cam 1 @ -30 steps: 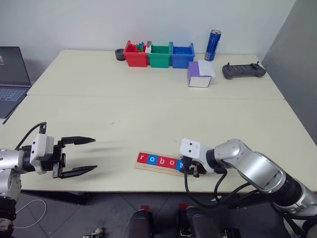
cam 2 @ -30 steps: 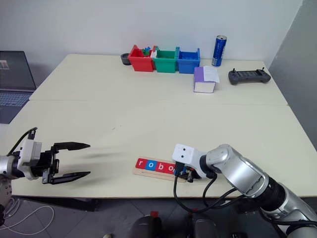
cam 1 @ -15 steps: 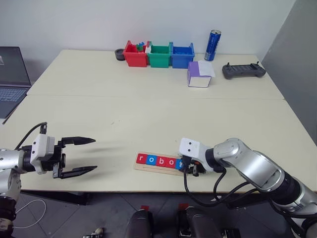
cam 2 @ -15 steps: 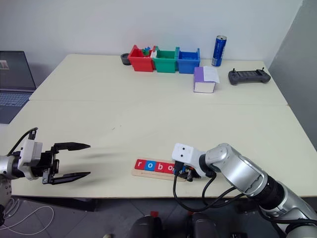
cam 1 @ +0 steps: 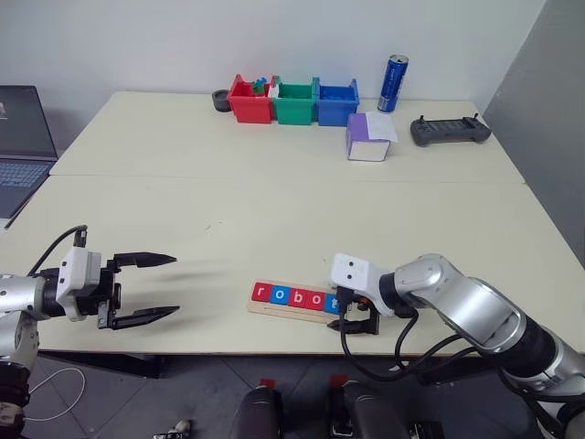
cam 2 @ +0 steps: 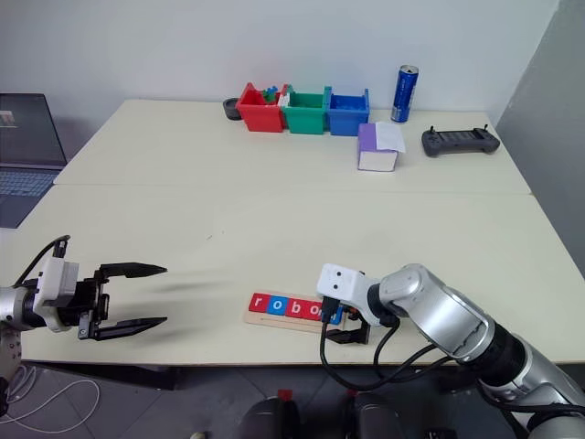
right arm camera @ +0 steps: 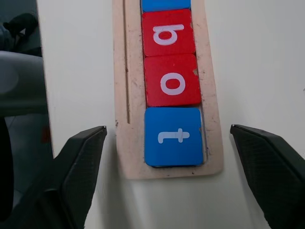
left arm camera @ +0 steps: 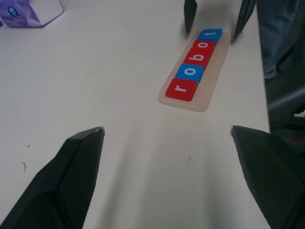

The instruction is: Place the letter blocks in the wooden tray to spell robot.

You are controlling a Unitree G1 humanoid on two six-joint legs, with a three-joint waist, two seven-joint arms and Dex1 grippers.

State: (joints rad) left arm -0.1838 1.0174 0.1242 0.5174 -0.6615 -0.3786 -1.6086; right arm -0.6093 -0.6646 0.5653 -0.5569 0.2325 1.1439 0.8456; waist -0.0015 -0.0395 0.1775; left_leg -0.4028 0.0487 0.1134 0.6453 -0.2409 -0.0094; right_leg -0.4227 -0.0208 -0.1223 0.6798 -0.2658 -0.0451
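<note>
Now the wooden tray (cam 1: 294,304) lies near the front edge of the surface (cam 1: 274,201), and the letter blocks (cam 1: 297,296) sit in it side by side, reading r, o, b, o, t from red to blue. At the t end the right tool (right arm camera: 167,152) stands with its fingers (right arm camera: 78,162) spread wide on either side of the tray, gripping nothing. Well apart, the left tool (cam 1: 146,286) hangs above the surface with its fingers parted too, empty and pointing towards the tray.
</note>
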